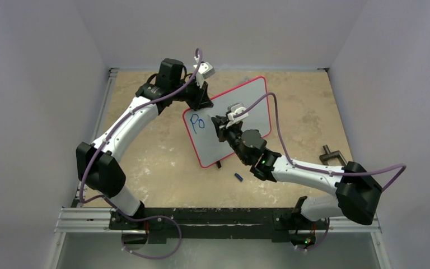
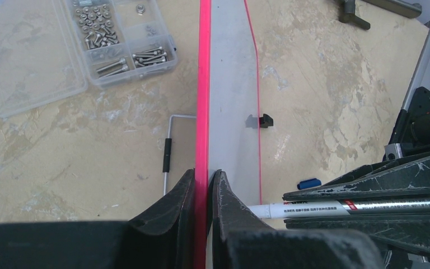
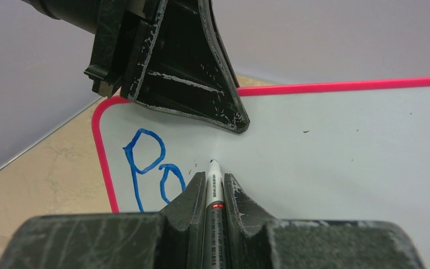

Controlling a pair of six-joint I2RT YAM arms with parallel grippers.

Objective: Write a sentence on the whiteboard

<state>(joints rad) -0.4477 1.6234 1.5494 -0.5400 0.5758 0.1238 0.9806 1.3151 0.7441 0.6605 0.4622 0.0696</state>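
**A:** Left claw (image 2: 204, 174) first: its two black fingers are pinched tight on the thin red frame of the rounded, glossy white whiteboard (image 2: 232, 84), at the top edge near the corner above the writing. It holds the board tilted up on its long lower edge.

**B:** Anything big around the board?

**A:** Behind it, seen only from the left wrist, is a clear plastic compartment box of screws (image 2: 33, 56), cropped by the picture's edge.

**B:** And the right claw (image 3: 215, 176)?

**A:** Closed narrowly round a slim white-barrelled marker pen (image 3: 214, 188), squarely facing the board's white face.

**B:** What does the next stroke turn on?

**A:** The board lies straight ahead of the pen tip. The tip sits just right of the blue handwritten letters "Po" (image 3: 151, 168), and bare white runs rightward from them along the board's long axis. I'd judge the right arm does the travelling along that axis while the left only steadies.

**B:** Smaller things?

**A:** A small blue pen cap (image 1: 238, 177) lies just in front of the board's lower edge, near a little black clip foot (image 1: 219, 165).

**B:** Is the tip touching?

**A:** Can't tell; it is at the surface or just off it. From above, the right arm covers the board's middle. In the right wrist view the left claw blocks part of the top edge, and the lower edge is cut off.
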